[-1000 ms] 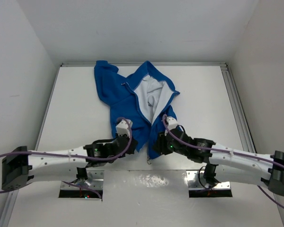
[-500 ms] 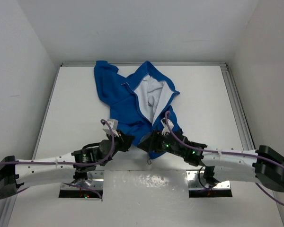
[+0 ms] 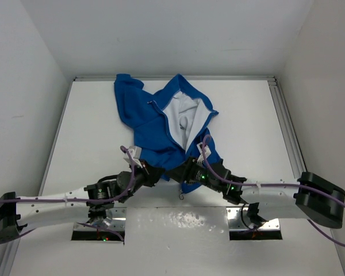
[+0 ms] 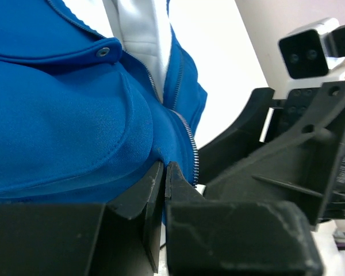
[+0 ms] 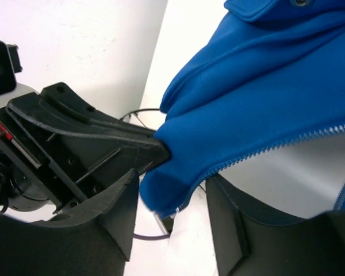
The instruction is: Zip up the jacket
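Left wrist: floppy jacket, best gripped at the hem (beside the zipper); left hand pinches it, right hand gapes astride.

Over the last second the left arm raises its jaws a little. Its wrist, which lay on the left front of the jacket, now sits farther left, with the left jaws at the bottom hem. Its black elbow block drops toward the bottom-left corner of the top view. The right arm swings inward and to the left. The right jaws leave the right front panel and come to the hem's bottom corner, tip to tip with the left jaws. Its elbow block moves in from the far right edge. The right jaws, narrower a second ago, now stand apart around that hem corner.
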Tool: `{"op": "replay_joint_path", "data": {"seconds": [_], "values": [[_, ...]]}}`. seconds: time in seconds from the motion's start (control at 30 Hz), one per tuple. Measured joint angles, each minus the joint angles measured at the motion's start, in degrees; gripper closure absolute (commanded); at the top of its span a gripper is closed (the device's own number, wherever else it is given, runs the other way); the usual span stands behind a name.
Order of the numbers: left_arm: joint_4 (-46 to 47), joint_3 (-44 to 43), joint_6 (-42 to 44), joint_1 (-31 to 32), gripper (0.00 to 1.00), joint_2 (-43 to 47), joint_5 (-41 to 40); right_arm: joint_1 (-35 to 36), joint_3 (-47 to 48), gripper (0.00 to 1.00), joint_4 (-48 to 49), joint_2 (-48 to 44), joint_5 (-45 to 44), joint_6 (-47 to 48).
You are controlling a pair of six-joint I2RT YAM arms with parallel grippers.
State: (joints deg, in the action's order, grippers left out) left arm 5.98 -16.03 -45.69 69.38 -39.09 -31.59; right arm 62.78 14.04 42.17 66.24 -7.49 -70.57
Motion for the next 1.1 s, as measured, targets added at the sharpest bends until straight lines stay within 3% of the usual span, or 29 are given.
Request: {"op": "replay_joint_path", "data": {"seconds": [0.2, 0.23, 0.37, 0.4, 0.43, 0.47, 0.57, 0.8, 1.1], "values": [[-0.04, 0.02, -1.4, 0.0, 1.0, 1.95, 1.92, -0.02, -2.08, 0.68, 5.64, 1.79, -1.79, 0.07], [-0.04, 0.04, -1.57, 0.02, 1.0, 2.34, 2.23, -0.02, -2.38, 0.78, 6.05, 1.79, -2.38, 0.07], [0.26, 1.14, -2.99, 0.0, 1.0, 3.89, 3.1, -0.02, -3.65, 0.95, 8.98, 1.79, -4.46, -0.11], [0.22, 1.49, -3.3, 0.02, 0.96, 4.04, 3.3, 0.0, -3.89, 0.99, 9.68, 1.79, -4.76, -0.13], [0.17, 1.7, -3.54, 0.0, 0.9, 4.07, 3.54, 0.0, -3.98, 1.0, 9.99, 1.79, -5.01, 0.02], [0.15, 1.86, -3.76, 0.0, 0.75, 4.07, 3.78, 0.0, -4.0, 1.0, 10.23, 1.79, -5.25, 0.04], [-0.46, 1.9, -4.13, 0.02, 0.56, 4.07, 4.81, 0.0, -4.0, 1.0, 10.51, 1.75, -5.84, 0.74], [-3.04, 1.33, -3.21, 0.02, 0.52, 6.05, 6.54, -2.71, 0.96, 1.0, -1.14, -1.75, -2.19, 4.52], [-3.13, 1.14, -1.46, 0.02, 0.52, 6.73, 7.78, -9.84, 6.64, 1.0, -8.9, -0.66, 12.87, 5.03]]}}
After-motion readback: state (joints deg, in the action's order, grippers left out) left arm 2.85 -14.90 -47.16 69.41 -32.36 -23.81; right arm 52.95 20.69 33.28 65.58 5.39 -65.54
